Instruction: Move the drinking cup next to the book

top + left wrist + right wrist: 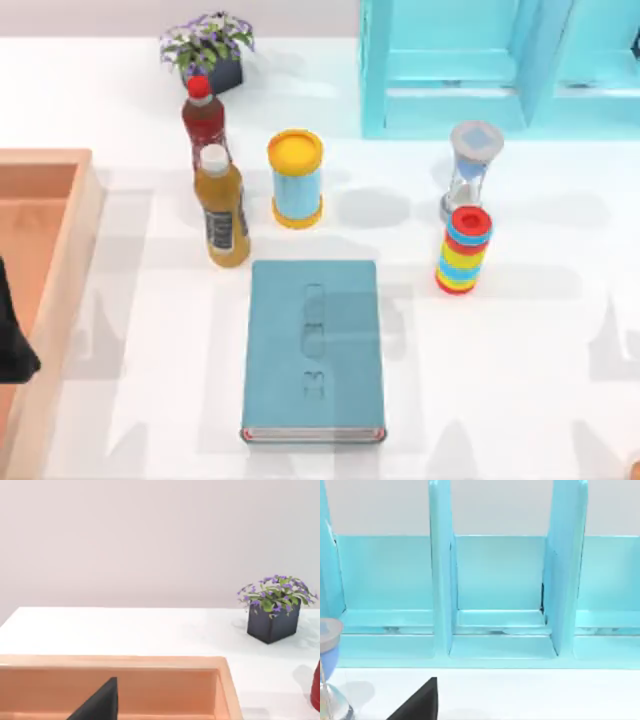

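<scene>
The job has not started yet, as far as I can judge. The book (313, 350) lies flat in the middle of the table, with its pale page edge at the 6 o'clock end. The table right beside the book is bare at 3 o'clock and at 9 o'clock, so no cup has been put there. All of the job is left to do: find the drinking cup, pick it up, carry it over and set it down beside the book.

I cannot tell where the drinking cup is. There are several things standing near the book. A light-blue can with a yellow lid (296, 178) stands at 12 o'clock from the book. An orange juice bottle (222, 206) stands at 11 o'clock, with a red bottle (203, 118) just behind it. A rainbow-striped cylinder (464, 250) stands at 2 o'clock, with an hourglass (473, 168) just past it.

The left arm (14, 335) is parked at 9 o'clock from the book, over the wooden tray (60, 300). A dark bit of the left gripper (100, 705) shows in the left wrist view, in front of the tray and a flower pot (274, 615). A dark bit of the right gripper (420, 702) shows in the right wrist view, facing the teal shelf (500, 605). I cannot tell if either gripper is released or clenched. Neither one has anything in it that I can see.
</scene>
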Available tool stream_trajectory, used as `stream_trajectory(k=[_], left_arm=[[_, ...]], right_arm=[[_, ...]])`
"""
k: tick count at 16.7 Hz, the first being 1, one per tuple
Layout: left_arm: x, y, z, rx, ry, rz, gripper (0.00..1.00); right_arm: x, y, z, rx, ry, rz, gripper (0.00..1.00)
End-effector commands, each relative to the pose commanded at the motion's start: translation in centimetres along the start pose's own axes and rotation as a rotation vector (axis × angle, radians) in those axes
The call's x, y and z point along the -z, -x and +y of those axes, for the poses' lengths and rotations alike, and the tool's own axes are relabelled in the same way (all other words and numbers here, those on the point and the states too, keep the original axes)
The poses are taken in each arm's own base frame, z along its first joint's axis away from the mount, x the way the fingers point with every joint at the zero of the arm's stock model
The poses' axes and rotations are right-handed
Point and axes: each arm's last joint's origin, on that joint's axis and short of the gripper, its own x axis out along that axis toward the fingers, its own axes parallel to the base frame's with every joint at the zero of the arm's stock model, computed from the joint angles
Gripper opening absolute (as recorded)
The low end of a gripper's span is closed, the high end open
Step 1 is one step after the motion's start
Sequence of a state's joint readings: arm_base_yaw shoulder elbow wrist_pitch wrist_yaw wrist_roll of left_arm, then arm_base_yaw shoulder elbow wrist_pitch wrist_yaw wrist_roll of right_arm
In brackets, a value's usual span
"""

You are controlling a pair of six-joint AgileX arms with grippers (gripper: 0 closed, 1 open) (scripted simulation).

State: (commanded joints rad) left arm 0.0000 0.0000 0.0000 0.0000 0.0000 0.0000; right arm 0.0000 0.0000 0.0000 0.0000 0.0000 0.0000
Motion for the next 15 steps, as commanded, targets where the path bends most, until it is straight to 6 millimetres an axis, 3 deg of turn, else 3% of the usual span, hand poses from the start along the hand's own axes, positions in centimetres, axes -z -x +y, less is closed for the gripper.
stream_trajectory(k=[4,9,12,15], left_arm=[[0.0,0.0,0.0,0.0,0.0,0.0,1.0],[0.0,0.0,0.0,0.0,0.0,0.0,1.0],[0.0,0.0,0.0,0.0,0.0,0.0,1.0],[0.0,0.0,0.0,0.0,0.0,0.0,1.0]], right_arm=[[-0.4,0.0,-0.1,0.006,0.03,0.024,1.0],[-3.7,-0.8,-0.6,0.023,0.261,0.219,1.0],[-6.5,-2.5,-1.2,-0.006,0.467,0.41,1.0],[-9.2,-5.4,-2.2,-0.095,0.686,0.631,1.0]])
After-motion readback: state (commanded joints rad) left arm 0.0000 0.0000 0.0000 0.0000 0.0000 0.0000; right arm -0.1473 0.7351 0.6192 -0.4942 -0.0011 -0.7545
